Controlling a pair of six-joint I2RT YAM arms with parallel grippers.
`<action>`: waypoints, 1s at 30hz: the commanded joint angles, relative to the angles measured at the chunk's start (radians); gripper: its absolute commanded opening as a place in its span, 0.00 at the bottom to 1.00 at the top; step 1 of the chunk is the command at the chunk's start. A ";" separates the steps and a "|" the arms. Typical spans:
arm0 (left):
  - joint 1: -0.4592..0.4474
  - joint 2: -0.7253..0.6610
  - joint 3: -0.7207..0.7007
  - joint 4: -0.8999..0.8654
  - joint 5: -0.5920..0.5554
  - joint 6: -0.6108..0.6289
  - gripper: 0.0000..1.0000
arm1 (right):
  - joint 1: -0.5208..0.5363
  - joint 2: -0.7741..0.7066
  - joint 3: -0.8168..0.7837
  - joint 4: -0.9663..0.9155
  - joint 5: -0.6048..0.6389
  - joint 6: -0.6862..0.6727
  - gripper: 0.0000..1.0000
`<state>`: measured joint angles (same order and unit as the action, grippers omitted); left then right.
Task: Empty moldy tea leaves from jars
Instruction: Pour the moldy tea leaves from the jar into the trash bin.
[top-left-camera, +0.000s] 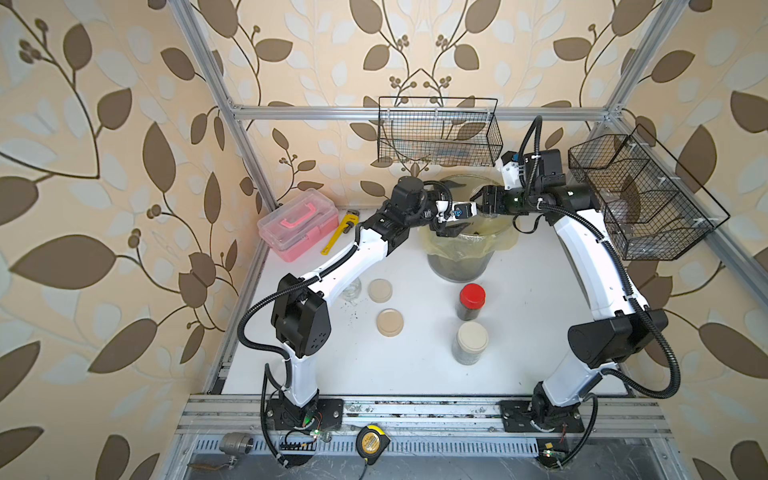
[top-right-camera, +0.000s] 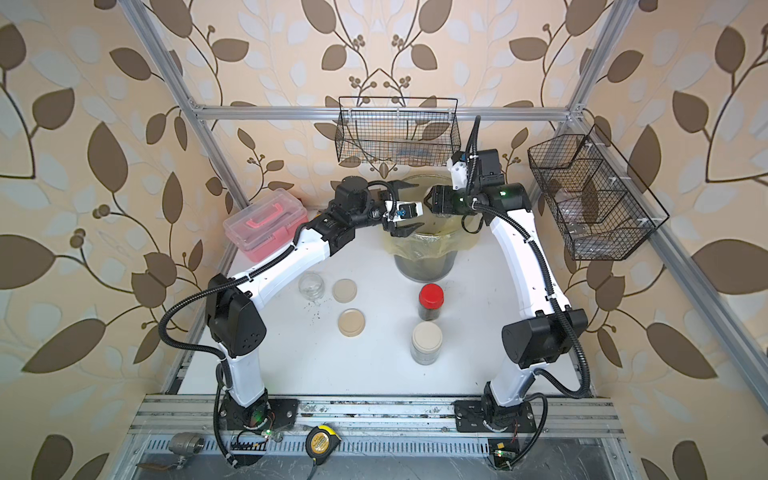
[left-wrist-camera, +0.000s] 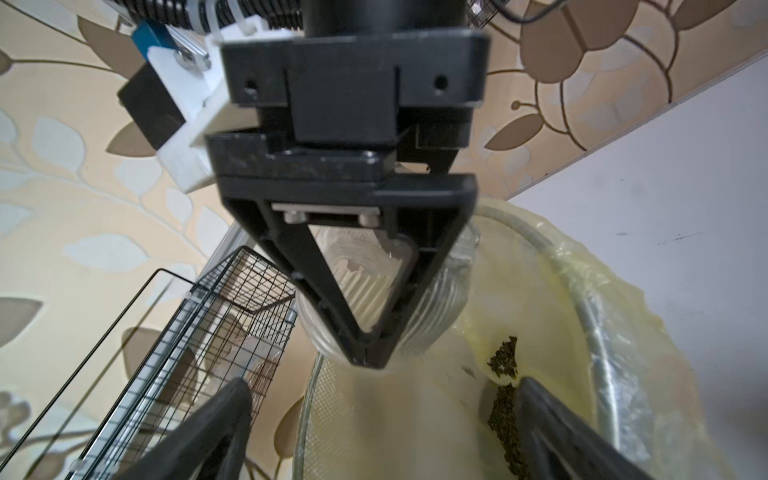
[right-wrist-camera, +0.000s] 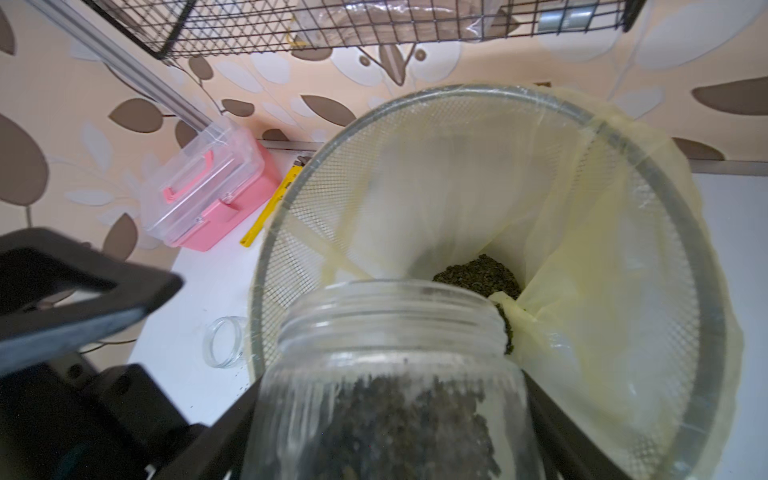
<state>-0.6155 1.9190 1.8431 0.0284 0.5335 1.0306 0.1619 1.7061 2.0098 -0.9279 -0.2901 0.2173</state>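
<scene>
- The right gripper (left-wrist-camera: 368, 357) is clamped on an open jar (right-wrist-camera: 395, 345); the fingers are seen on both sides of the glass.
- The open jar is held tilted over the bin (top-left-camera: 457, 270), with its mouth pointed into the yellowish liner (right-wrist-camera: 623, 208).
- Dark tea leaves (right-wrist-camera: 399, 415) are seen inside the held jar, and a heap of the same leaves (right-wrist-camera: 478, 272) lies at the bottom of the liner.
- More leaf bits are caught on a liner fold, as seen from the left wrist.
- The left gripper (top-left-camera: 463, 206) is held over the left side of the bin. Its jaws are spread wide with nothing between them.
- A red-lidded jar (top-left-camera: 471, 301) stands upright on the table (top-left-camera: 519, 332) just near of the bin, and dark contents are seen in it.
- A beige-lidded jar (top-left-camera: 471, 343) is placed right beside the red-lidded one, on its near side, and is also filled.
- An empty jar (top-right-camera: 311, 286) with no lid stands left of the bin, partly hidden by the left arm in a top view.
- Two loose lids (top-left-camera: 380, 290) (top-left-camera: 390, 322) lie flat just right of the empty jar, with dark specks scattered close by.
- A pink toolbox (top-left-camera: 297, 224) and a yellow wrench (top-left-camera: 338, 235) are seen at the far left corner.
</scene>
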 joint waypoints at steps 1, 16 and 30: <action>0.005 0.031 0.098 0.016 0.108 0.031 0.99 | -0.002 -0.050 -0.036 0.100 -0.115 0.030 0.30; 0.004 0.144 0.268 0.031 0.200 -0.034 0.99 | 0.001 -0.093 -0.088 0.167 -0.228 0.049 0.29; 0.003 0.160 0.232 0.171 0.034 -0.266 0.80 | 0.001 -0.144 -0.151 0.260 -0.221 0.108 0.31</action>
<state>-0.6163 2.0705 2.0701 0.0883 0.6430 0.8547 0.1585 1.6070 1.8790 -0.7128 -0.4789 0.2962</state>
